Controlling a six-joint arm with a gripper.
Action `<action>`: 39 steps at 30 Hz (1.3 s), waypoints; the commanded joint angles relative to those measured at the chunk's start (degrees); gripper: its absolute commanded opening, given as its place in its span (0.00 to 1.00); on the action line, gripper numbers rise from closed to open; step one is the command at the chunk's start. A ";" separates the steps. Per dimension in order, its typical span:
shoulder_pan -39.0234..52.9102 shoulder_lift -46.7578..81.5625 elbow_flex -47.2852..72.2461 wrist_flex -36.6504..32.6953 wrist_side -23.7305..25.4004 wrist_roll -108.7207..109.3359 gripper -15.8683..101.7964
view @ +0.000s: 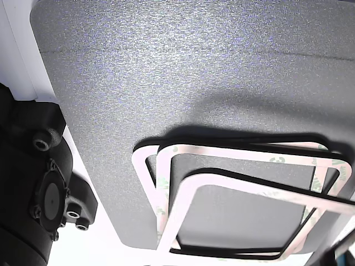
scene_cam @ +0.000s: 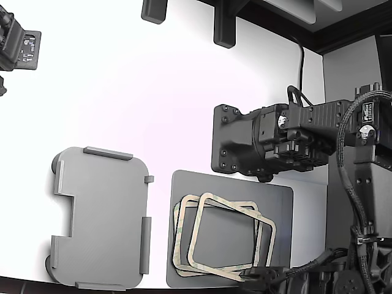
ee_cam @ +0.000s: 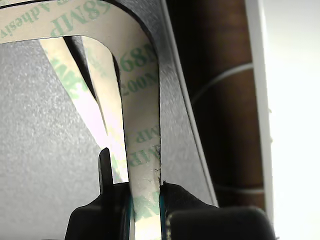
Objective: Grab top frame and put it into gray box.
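- The gray box (scene_cam: 101, 217) is lying empty at the exterior view's left, close beside the dark sheet (scene_cam: 278, 202) carrying the stacked frames.
- The top frame (scene_cam: 228, 236) is sitting skewed and tilted on that stack.
- The gripper (ee_cam: 145, 202) is pinching the frame's edge; lifting straight up should be avoiding dragging the frames underneath.

Hand (ee_cam: 145, 200) cut off by wrist view edge; lower frames (scene_cam: 184, 211) mostly covered.

1. The arm reaches in low from the exterior view's right edge.
2. The gripper (ee_cam: 145, 210) has its jaws closed on one side of the top frame (ee_cam: 142, 125), one dark finger (ee_cam: 200, 210) on each side.
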 commanded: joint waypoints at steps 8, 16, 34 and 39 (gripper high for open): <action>-3.87 4.75 -10.37 7.91 9.76 35.16 0.05; -10.20 8.17 -14.59 8.61 19.86 76.38 0.04; -29.71 16.79 -5.80 8.09 21.18 162.69 0.03; -36.91 15.47 -7.03 8.53 14.24 188.35 0.03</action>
